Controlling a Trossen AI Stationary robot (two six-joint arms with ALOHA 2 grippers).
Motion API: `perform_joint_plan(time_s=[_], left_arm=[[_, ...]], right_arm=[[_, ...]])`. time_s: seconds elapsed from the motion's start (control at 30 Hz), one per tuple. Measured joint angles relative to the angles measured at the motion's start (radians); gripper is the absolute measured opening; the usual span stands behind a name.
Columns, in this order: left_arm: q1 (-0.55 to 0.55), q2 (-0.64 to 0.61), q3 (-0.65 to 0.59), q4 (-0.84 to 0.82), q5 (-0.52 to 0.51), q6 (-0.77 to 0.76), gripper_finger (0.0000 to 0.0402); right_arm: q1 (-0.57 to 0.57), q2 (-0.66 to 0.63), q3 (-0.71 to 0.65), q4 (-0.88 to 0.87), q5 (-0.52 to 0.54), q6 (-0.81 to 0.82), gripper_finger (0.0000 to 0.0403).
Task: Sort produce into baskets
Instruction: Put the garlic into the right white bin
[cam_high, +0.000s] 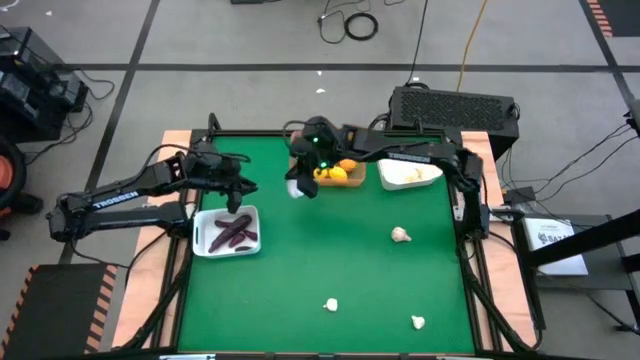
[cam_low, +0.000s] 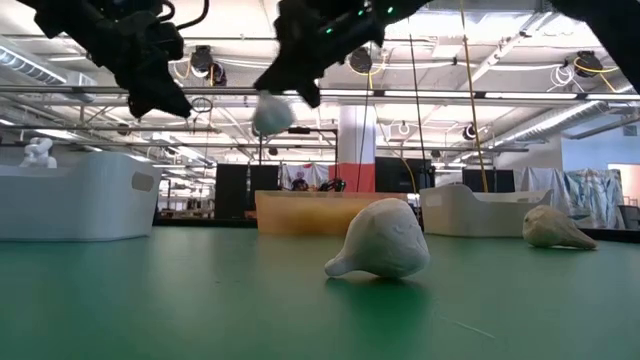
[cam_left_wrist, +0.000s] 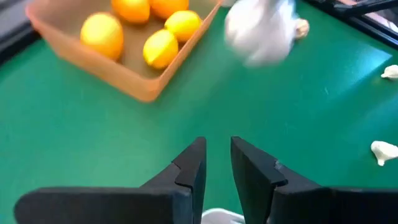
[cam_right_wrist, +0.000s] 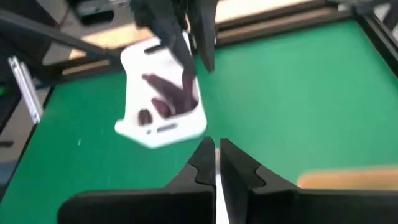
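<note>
Three baskets line the green table (cam_high: 330, 260): the tan basket (cam_high: 345, 178) of citrus, a white basket (cam_high: 408, 176), and the left white basket (cam_high: 226, 231) whose purple pieces (cam_high: 234, 232) lie lengthwise across it. The right gripper (cam_high: 302, 187), pinched on a garlic bulb (cam_high: 296, 188), hangs beside the tan one; the left gripper (cam_high: 240, 190), fingers slightly apart and empty, hovers above its basket. Loose bulbs (cam_high: 400, 235) lie scattered, tips pointing different ways.

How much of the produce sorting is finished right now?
Done: dark purple pieces lie in the white tray, orange and yellow fruits in the tan basket. In hand: the right pincer, shut, carries a whitish garlic bulb above the table. Left: three garlic bulbs on the green mat.
</note>
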Motion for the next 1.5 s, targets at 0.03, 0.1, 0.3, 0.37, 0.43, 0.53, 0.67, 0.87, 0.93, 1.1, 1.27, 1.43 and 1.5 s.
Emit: perform_joint_plan(time_s=[0.03,0.1,0.3,0.37,0.43,0.53,0.67,0.87,0.93,1.1,1.27,1.43,1.5], left_arm=[[0.000,0.000,0.000,-0.010,-0.002,-0.021,0.0080],[-0.005,0.000,0.000,-0.030,-0.002,-0.062,0.0080],[-0.113,0.000,-0.018,-0.009,-0.100,-0.157,0.0080],[-0.163,0.001,-0.058,0.026,-0.130,-0.190,0.0080],[-0.214,0.001,-0.099,0.058,-0.135,-0.226,0.0080],[-0.295,0.001,-0.162,0.141,-0.143,-0.285,0.0080],[-0.427,0.001,-0.223,0.339,-0.186,-0.300,0.0080],[-0.599,0.001,-0.307,0.677,-0.321,-0.203,0.0080],[-0.636,0.008,-0.332,0.745,-0.345,-0.192,0.0080],[-0.694,0.017,-0.393,0.836,-0.363,-0.181,0.0080],[-0.720,0.023,-0.413,0.896,-0.391,-0.181,0.0080],[-0.720,0.023,-0.414,0.909,-0.391,-0.173,0.0080],[-0.719,0.023,-0.414,0.906,-0.391,-0.173,0.0080]], right_arm=[[-0.003,-0.016,0.000,-0.042,0.000,-0.008,0.0000],[-0.009,-0.053,0.000,-0.156,0.001,-0.031,0.0000],[-0.033,-0.139,0.000,-0.392,0.024,-0.063,0.0000],[-0.039,-0.163,0.000,-0.461,0.080,-0.069,0.0000],[-0.044,-0.185,0.000,-0.518,0.120,-0.080,0.0000],[-0.054,-0.224,0.000,-0.586,0.128,-0.089,0.0000],[-0.075,-0.283,-0.014,-0.644,0.176,-0.095,0.0000],[-0.139,-0.432,-0.222,-0.583,0.261,-0.078,0.0000],[-0.174,-0.485,-0.324,-0.547,0.292,-0.066,0.0000],[-0.271,-0.593,-0.532,-0.433,0.381,-0.002,0.0000],[-0.340,-0.662,-0.685,-0.299,0.547,0.046,0.0000],[-0.399,-0.674,-0.802,-0.165,0.566,0.093,0.0000],[-0.413,-0.673,-0.838,-0.114,0.567,0.104,0.0000]])
